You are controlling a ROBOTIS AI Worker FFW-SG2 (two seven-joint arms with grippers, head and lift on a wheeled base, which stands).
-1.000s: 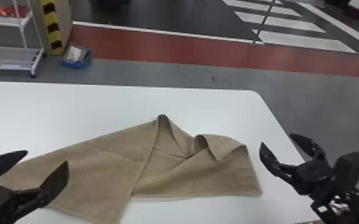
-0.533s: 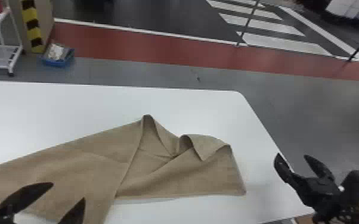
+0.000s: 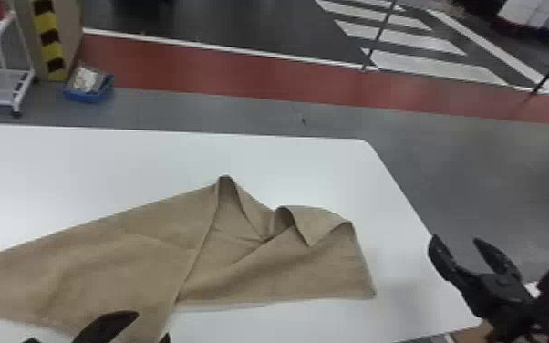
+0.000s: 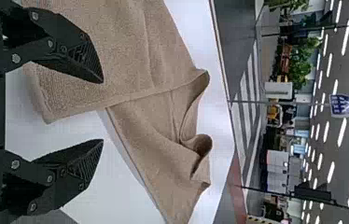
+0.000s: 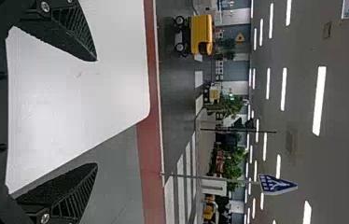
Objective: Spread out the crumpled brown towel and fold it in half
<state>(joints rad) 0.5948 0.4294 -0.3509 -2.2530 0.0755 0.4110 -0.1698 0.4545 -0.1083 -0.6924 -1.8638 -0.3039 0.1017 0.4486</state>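
Towel looks soft n floppy imo, so w/ L gripper half open n R gripper wide, both empty, I'd pinch its turned-over corner 1st.

A blue bin sits on grey floor beside a white rack.

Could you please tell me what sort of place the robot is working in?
Probably a large indoor hall, such as an exhibition or test floor: rows of ceiling lights run overhead, crosswalk-like stripes mark the dark floor, and a blue road-style sign stands beyond the white table.
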